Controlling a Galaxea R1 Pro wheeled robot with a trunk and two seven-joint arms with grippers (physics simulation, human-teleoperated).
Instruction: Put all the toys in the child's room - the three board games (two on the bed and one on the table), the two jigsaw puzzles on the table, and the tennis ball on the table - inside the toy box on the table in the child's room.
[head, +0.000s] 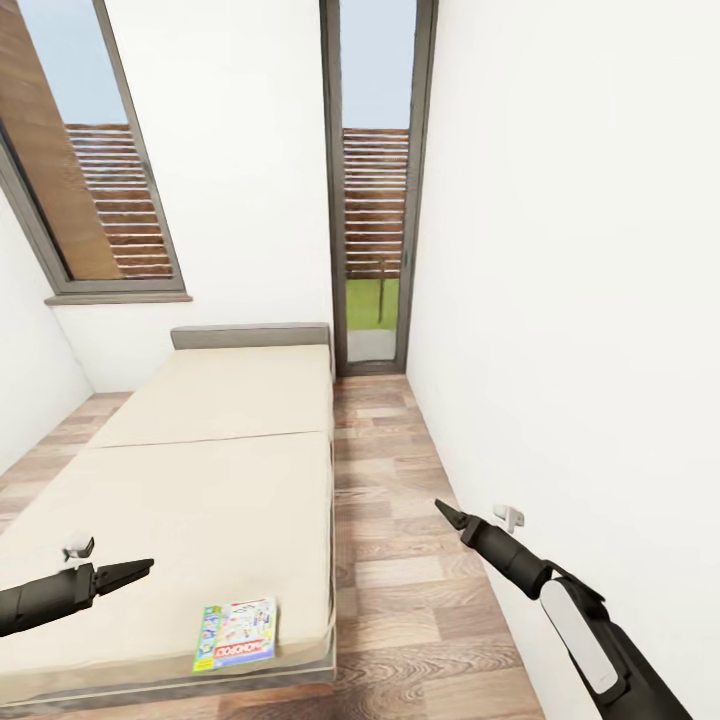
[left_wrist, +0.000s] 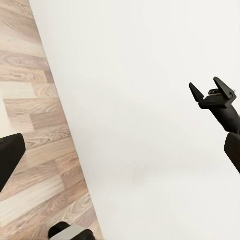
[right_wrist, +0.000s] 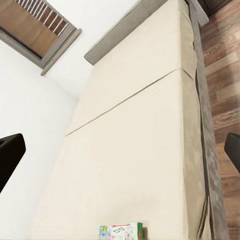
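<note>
- Bright, even daylight is filling the room; the white wall (head: 560, 250) is looking almost washed out.
- The light seems to be coming from the tall windows (head: 375, 180).
- The bed (head: 230, 440) is casting only a thin soft shadow on the wood floor (head: 410, 560).
- Straight lines are leaning outward near the head view's edges.
- The renders are looking slightly soft.

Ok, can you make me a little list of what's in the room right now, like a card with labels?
Bed: beige mattress, two sections, grey headboard
Board game: one, flat near the bed's foot corner, red banner
Left gripper: over the mattress, holding nothing
Right gripper: over the wood floor, jaws open, empty
Windows: tall, grey frames
</note>
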